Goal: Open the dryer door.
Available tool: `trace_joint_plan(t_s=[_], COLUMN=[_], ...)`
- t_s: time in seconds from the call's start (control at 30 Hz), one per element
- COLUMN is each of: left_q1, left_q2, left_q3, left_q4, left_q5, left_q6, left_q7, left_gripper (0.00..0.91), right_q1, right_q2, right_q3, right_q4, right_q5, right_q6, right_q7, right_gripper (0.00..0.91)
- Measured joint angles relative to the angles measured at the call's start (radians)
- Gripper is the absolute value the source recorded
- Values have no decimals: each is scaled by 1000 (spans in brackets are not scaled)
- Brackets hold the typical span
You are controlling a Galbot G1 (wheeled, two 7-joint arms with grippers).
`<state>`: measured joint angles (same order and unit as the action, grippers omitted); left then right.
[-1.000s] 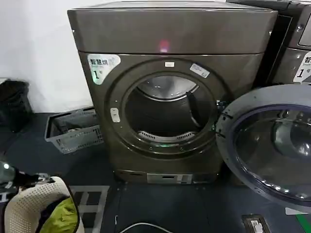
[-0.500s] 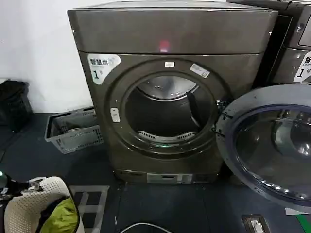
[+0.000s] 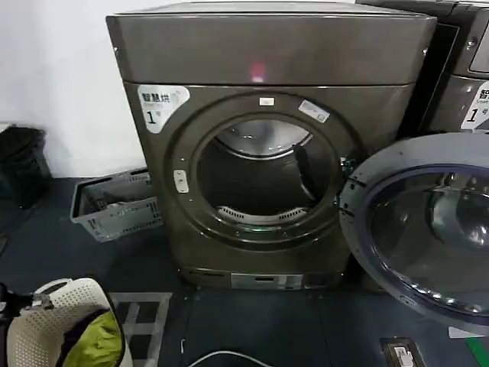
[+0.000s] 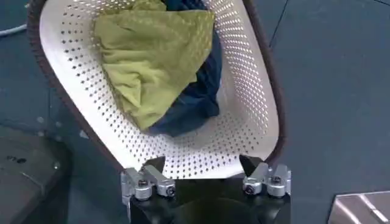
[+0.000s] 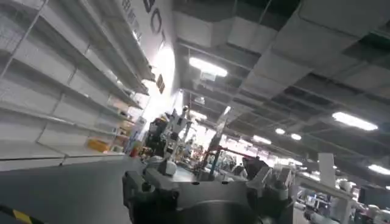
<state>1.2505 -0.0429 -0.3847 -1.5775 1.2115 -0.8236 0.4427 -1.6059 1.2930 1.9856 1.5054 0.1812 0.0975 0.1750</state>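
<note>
Dim, soft head view; ceiling lights (image 5: 208, 66) glare brightly in the right wrist view; dryer door (image 3: 428, 229) glass reflects.

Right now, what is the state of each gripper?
Left gripper: open, holding nothing, over the white basket.
Right gripper: open, holding nothing.

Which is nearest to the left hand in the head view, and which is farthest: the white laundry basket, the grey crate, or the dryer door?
From the left hand, low at the left:
1. White laundry basket, right beside it, bottom left.
2. Grey crate, on the floor left of the dryer.
3. Dryer door, swung open at the far right.
</note>
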Motion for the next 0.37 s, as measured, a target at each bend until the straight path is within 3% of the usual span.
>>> trace_joint_plan(t_s=[0.37], left_q1=[-1], left_q2=[-3], left_q3=[2], left_q4=[17], left_q5=[5], left_q6=[0], left_q7=[0], left_gripper=[907], right_q1=[3], right_q2=[1], right_q3=[-4], right_q4=[-4], right_q5=[-7], right_q6=[1], right_q7=[-1], right_gripper=[907])
